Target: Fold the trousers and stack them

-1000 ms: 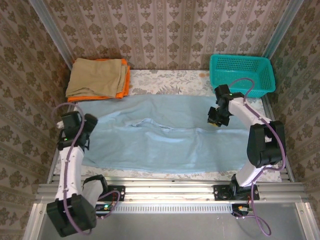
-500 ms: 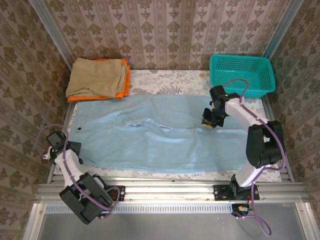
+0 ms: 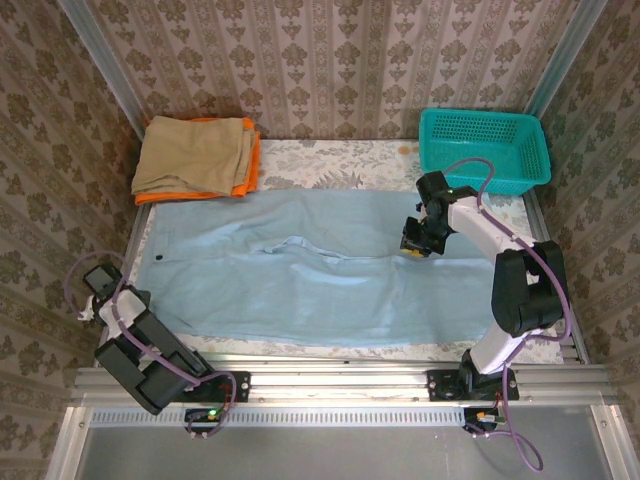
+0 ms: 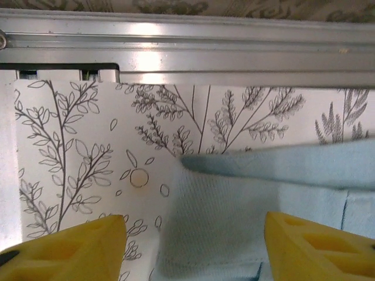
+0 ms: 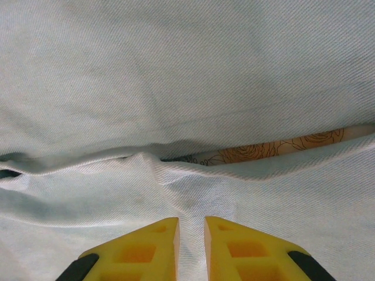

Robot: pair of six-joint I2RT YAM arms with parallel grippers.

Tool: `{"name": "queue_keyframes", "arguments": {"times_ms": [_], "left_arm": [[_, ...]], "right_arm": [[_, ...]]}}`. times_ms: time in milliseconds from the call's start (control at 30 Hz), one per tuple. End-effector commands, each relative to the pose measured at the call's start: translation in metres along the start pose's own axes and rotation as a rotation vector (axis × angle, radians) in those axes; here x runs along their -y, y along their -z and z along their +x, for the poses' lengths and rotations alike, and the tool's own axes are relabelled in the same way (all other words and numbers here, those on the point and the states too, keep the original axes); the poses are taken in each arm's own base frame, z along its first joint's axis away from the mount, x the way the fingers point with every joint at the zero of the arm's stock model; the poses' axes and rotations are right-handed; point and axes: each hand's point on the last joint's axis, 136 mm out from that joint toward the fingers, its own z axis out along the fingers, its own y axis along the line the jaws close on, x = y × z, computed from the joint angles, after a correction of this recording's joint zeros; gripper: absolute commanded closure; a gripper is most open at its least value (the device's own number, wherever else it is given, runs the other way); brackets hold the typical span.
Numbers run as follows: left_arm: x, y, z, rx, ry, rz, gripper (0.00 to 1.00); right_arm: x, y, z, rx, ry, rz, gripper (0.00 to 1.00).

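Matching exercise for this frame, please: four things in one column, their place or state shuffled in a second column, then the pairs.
1. trousers
2. tan folded cloth
3. teal basket
4. left gripper

A. far right corner of the table
B. spread flat across the middle
C. open, at a corner of the trousers
D. far left, on the orange cloth

Pairs: 1-B, 2-D, 3-A, 4-C.

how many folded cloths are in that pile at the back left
2: a tan cloth on top, and an orange cloth under it with its edges showing. More could be hidden beneath.
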Motion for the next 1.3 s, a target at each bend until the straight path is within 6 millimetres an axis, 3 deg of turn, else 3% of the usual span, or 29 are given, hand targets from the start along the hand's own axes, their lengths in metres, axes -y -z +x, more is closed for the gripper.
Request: {"name": "queue_keyframes", "arguments": {"times_ms": [0, 100, 267, 367, 500, 633, 700, 833, 967, 1033, 1133, 1267], "left_arm": [[0.003, -0.003, -0.009, 0.032, -0.012, 0.018, 0.46], [-0.001, -0.006, -0.001, 0.007, -0.016, 0.004, 0.49], [-0.006, -0.009, 0.003, 0.003, 0.013, -0.002, 0.33], [-0.004, -0.017, 0.003, -0.013, 0.026, 0.009, 0.33], [-0.001, -0.029, 0.007, -0.062, 0.044, 0.035, 0.48], [-0.001, -0.032, 0.012, -0.072, 0.055, 0.049, 0.78], [0.002, -0.027, 0.012, -0.07, 0.054, 0.074, 0.87], [0.015, -0.011, 0.007, -0.038, 0.047, 0.133, 0.96], [0.033, -0.001, 0.008, -0.029, 0.042, 0.197, 1.0], [0.044, 0.002, 0.011, -0.038, 0.033, 0.227, 1.0], [0.06, 0.007, 0.015, -0.049, 0.015, 0.265, 1.0], [0.075, 0.017, 0.012, -0.056, 0.005, 0.317, 1.0]], "right_arm": [[-0.002, 0.01, 0.006, 0.009, 0.011, -0.022, 0.79], [-0.001, 0.012, 0.006, 0.016, 0.009, -0.02, 0.79], [-0.002, 0.015, 0.006, 0.015, 0.011, -0.029, 0.78], [-0.004, 0.018, 0.006, 0.021, 0.011, -0.036, 0.79], [-0.002, 0.022, 0.007, 0.03, 0.01, -0.034, 0.78], [0.002, 0.023, 0.009, 0.031, -0.004, -0.025, 0.78], [0.009, 0.024, 0.013, 0.025, -0.027, 0.0, 0.78], [0.044, 0.032, 0.027, 0.017, -0.19, 0.031, 0.72], [0.109, 0.048, 0.049, 0.05, -0.526, -0.02, 0.66], [0.131, 0.052, 0.062, 0.062, -0.662, -0.05, 0.65], [0.168, 0.057, 0.083, 0.079, -0.767, 0.052, 0.63], [0.186, 0.057, 0.1, 0.056, -0.856, 0.073, 0.64]]}}
